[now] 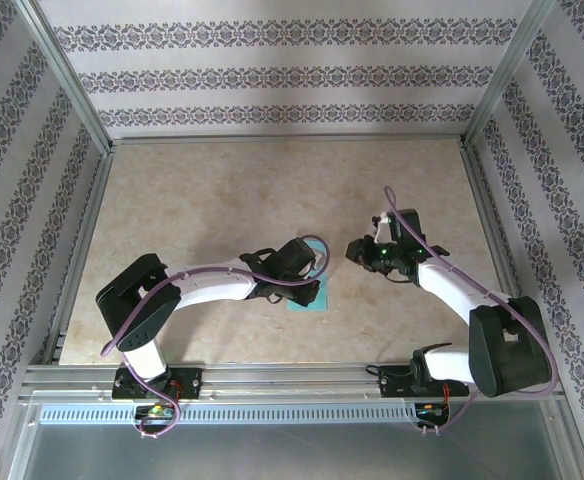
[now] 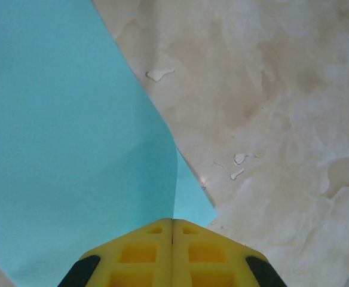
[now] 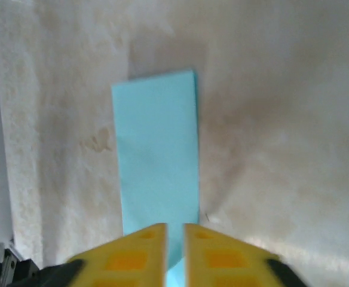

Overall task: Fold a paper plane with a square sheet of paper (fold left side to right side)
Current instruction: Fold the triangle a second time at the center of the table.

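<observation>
Square sheet of paper [image 1: 305, 298] lies near the middle of the table [image 1: 222, 200], one edge curled up into the left gripper [image 2: 173, 222], which is clenched on it. Right gripper [image 3: 174, 230] sits almost closed just beside the sheet; I cannot tell whether it grasps anything.

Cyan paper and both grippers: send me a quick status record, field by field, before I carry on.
paper: thin cyan square sheet of paper, lying on the beige marbled tabletop between the arms
paper state: one edge lifted and curling over a flat lower layer
left gripper: shut, pinching the lifted edge
right gripper: fingers nearly together with a slim gap; no clear grip on the paper
fold: not yet pressed flat
</observation>
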